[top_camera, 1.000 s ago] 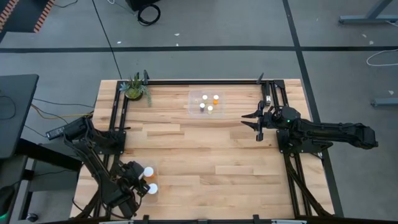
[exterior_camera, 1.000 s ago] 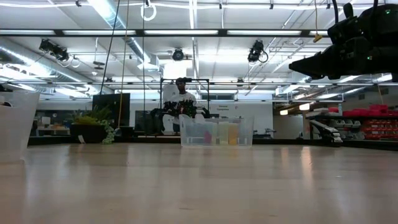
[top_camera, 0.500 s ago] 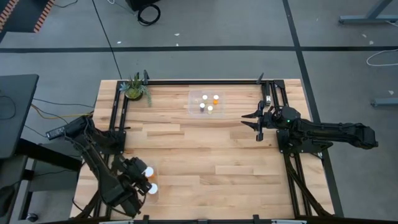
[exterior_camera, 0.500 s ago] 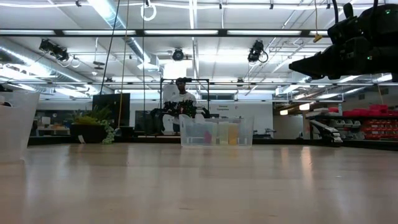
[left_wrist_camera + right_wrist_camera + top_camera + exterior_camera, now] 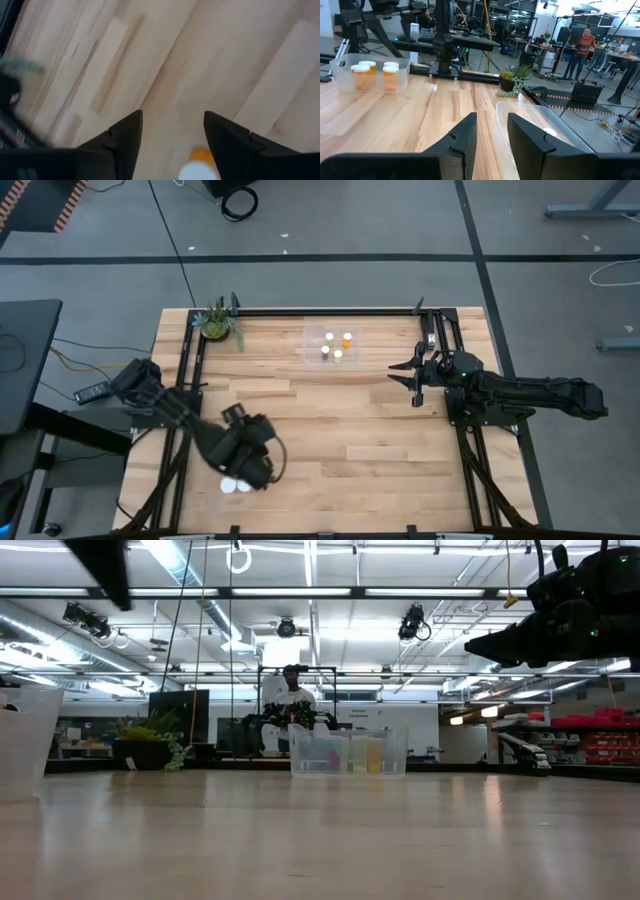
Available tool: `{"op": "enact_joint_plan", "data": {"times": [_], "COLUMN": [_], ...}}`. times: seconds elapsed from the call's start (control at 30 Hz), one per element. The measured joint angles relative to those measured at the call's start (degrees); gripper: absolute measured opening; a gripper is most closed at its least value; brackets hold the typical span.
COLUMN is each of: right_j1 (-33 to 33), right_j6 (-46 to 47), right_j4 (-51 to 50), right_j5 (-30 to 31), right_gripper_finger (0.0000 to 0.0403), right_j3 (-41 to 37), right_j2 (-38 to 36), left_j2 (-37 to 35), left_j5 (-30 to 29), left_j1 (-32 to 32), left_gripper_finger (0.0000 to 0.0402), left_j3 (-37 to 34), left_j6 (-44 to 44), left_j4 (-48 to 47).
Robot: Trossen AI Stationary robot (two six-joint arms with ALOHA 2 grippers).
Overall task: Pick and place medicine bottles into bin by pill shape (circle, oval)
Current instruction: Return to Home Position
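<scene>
Two white-capped medicine bottles (image 5: 228,485) (image 5: 243,486) stand close together at the table's near left. My left gripper (image 5: 252,462) hangs above and to the right of them, open and empty. Its wrist view (image 5: 172,120) shows one orange bottle (image 5: 200,165) on the surface below, between the fingers. A clear bin (image 5: 308,345) at the far middle holds several bottles (image 5: 347,338); it also shows in the right wrist view (image 5: 340,75). My right gripper (image 5: 405,375) (image 5: 492,130) waits open and empty above the table's right side.
A small potted plant (image 5: 215,323) stands at the far left corner. A second clear bin (image 5: 535,117) with white-capped orange bottles (image 5: 547,132) inside shows in the right wrist view and at the left edge of the low view (image 5: 25,740). A person stands in the room beyond the table (image 5: 292,700).
My left gripper has risen from the near left corner and swung toward the table's right and a little toward its far edge. Two caps now show side by side where it stood. Its arm now covers the spot of the cap that stood farther back.
</scene>
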Motion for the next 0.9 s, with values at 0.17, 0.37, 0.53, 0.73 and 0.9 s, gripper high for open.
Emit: {"op": "enact_joint_plan", "data": {"times": [0.17, 0.37, 0.53, 0.73, 0.9], "right_j1": [0.0, 0.0, 0.0, 0.0, 0.0], "right_j6": [0.0, 0.0, 0.0, 0.0, 0.0], "right_j4": [0.0, 0.0, 0.0, 0.0, 0.0], "right_j5": [0.0, 0.0, 0.0, 0.0, 0.0], "right_gripper_finger": [0.0115, 0.0115, 0.0115, 0.0115, 0.0115], "right_j3": [0.0, 0.0, 0.0, 0.0, 0.0], "right_j2": [0.0, 0.0, 0.0, 0.0, 0.0], "left_j2": [0.0, -0.6, -3.1, -7.5, -10.7], "left_j5": [0.0, 2.0, 3.5, 3.6, 3.6], "left_j1": [4.6, 9.2, 12.9, 16.4, 18.9], "left_gripper_finger": [0.0195, 0.0158, 0.0113, 0.0058, 0.0025], "left_j3": [0.7, 0.7, 0.7, 0.7, 0.7], "left_j6": [14.9, 30.8, 39.2, 45.1, 49.1], "left_j4": [10.4, 21.2, 26.3, 28.0, 30.4]}}
